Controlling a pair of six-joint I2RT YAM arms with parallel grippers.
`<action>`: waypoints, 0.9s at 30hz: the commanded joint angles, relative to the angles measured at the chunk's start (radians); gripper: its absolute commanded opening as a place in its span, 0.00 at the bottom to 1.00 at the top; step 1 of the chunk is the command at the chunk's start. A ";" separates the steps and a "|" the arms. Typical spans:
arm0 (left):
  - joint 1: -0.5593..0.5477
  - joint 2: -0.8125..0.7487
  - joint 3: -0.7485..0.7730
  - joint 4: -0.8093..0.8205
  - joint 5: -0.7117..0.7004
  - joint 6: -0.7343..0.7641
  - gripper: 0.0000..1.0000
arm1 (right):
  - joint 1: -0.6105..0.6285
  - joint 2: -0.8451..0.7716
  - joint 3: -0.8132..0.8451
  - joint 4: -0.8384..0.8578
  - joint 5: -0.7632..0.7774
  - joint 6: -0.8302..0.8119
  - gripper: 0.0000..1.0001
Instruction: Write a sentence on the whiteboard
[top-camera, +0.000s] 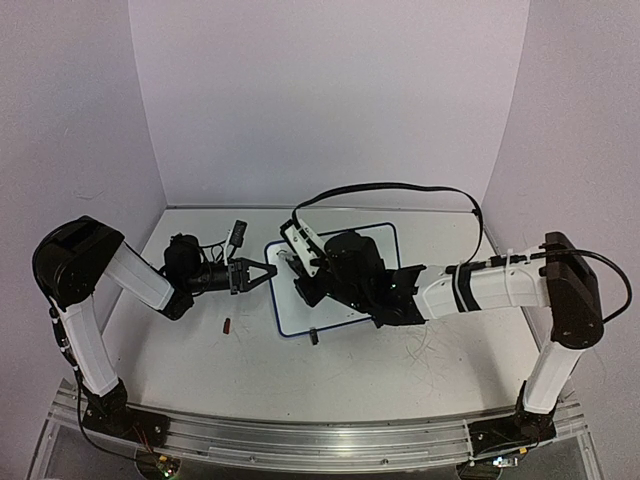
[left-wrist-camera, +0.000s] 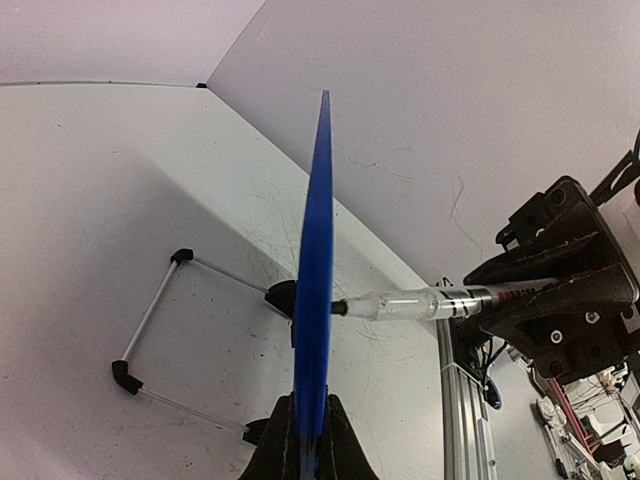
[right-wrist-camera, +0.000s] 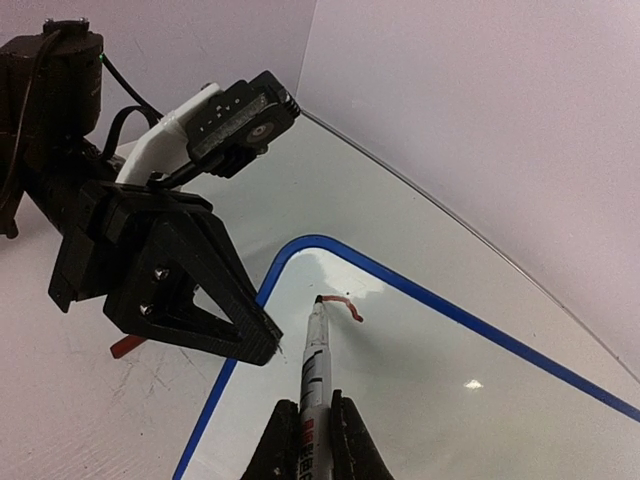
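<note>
The whiteboard (top-camera: 350, 300), white with a blue rim, lies mid-table. My left gripper (top-camera: 271, 272) is shut on its left rim (left-wrist-camera: 315, 270), which shows edge-on in the left wrist view between the jaws (left-wrist-camera: 311, 430). My right gripper (right-wrist-camera: 316, 408) is shut on a white marker (right-wrist-camera: 314, 360), with its tip touching the board near the upper left corner. Of the sentence, a short curved red stroke (right-wrist-camera: 346, 306) runs from the tip. In the right wrist view the left gripper (right-wrist-camera: 262, 345) grips the rim just left of the marker.
A small red marker cap (top-camera: 227, 325) lies on the table left of the board. A black clip foot (top-camera: 314, 336) sits at the board's near edge. A small black camera sits on the left wrist. A wire stand (left-wrist-camera: 150, 330) sticks out behind the board.
</note>
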 joint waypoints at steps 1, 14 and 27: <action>-0.012 -0.028 -0.005 -0.010 -0.003 0.028 0.00 | 0.001 0.020 0.038 0.000 -0.011 0.021 0.00; -0.013 -0.034 -0.013 -0.012 -0.007 0.030 0.00 | 0.001 -0.002 0.004 -0.024 -0.016 0.032 0.00; -0.013 -0.033 -0.011 -0.016 -0.010 0.028 0.00 | 0.001 -0.033 -0.028 -0.027 0.009 0.031 0.00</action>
